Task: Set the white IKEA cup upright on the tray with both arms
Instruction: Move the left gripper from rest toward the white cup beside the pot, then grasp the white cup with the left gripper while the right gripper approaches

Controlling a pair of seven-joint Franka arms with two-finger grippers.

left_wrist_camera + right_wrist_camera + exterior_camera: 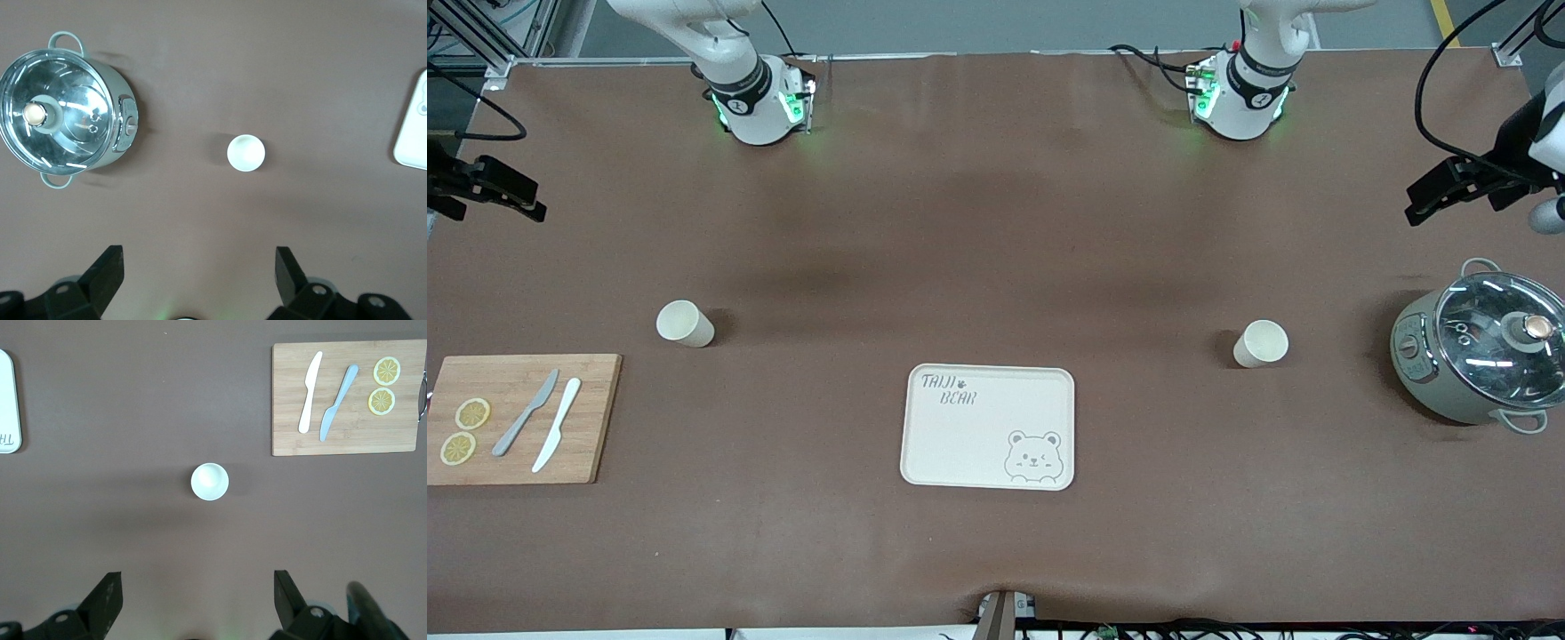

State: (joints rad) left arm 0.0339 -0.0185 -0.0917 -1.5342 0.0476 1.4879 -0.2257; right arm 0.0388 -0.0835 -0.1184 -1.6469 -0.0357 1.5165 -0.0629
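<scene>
Front view: two white cups noted upright on the tabletop, one toward the right arm's end, one toward the left arm's end; tray between them, nearer the front edge. Left tool and right tool held spread, empty, above their cups. Cups judged light, stiff, smooth; rim pinch advised.

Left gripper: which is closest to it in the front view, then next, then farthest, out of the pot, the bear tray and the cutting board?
From the left gripper, open at the table's edge:
1. Pot, at the left arm's end.
2. Tray, mid-table.
3. Cutting board, at the right arm's end.
</scene>
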